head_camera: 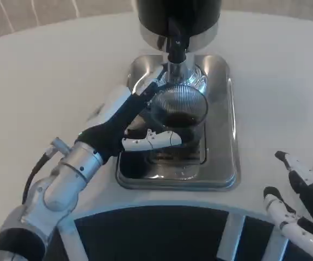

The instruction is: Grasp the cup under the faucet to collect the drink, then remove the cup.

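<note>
Cup (180, 111), holding dark drink, is between left hand's open fingers under faucet (175, 46); tilting during removal risks spilling.

No legible text, label, brand, number or sign appears on any surface. The cup (179, 111), the dispenser faucet (176, 46) and the steel drip tray (221, 157) carry no readable markings.

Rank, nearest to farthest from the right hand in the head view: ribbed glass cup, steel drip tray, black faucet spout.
1. Steel drip tray, left of the right hand.
2. Ribbed glass cup, on the tray, between the left hand's open fingers.
3. Black faucet spout, at the tray's far end.
</note>
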